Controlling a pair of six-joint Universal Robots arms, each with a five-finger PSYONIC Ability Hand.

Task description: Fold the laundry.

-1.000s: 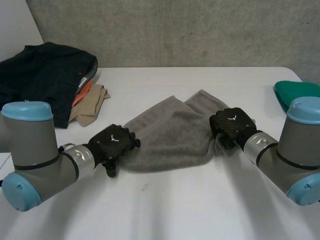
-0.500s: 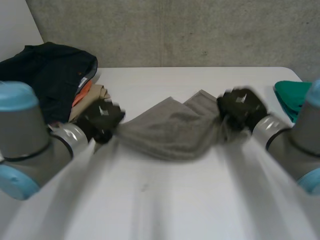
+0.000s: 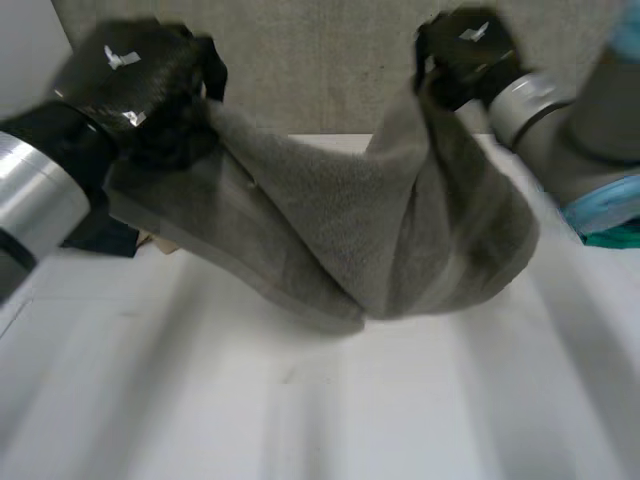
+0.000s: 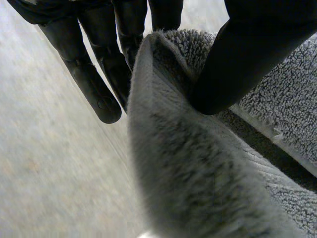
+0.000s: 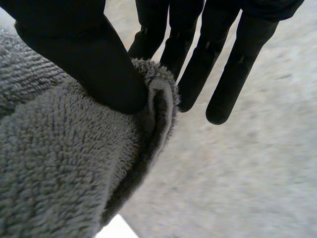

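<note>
The white desk (image 3: 300, 420) lies beneath a grey terry towel (image 3: 330, 230) hung above its middle. The towel's long axis runs left to right and its sagging belly points down, close to the desk. The black left hand (image 3: 140, 85) pinches the towel's left end between thumb and fingers. The black right hand (image 3: 465, 50) pinches the right end the same way.

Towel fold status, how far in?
Done: pickup, the left hand and right hand each pinch an edge of the grey terry towel. In hand: towel held high between them, middle sagging toward the white table. Left: no fold laid yet; laying flat and folding all remain.
</note>
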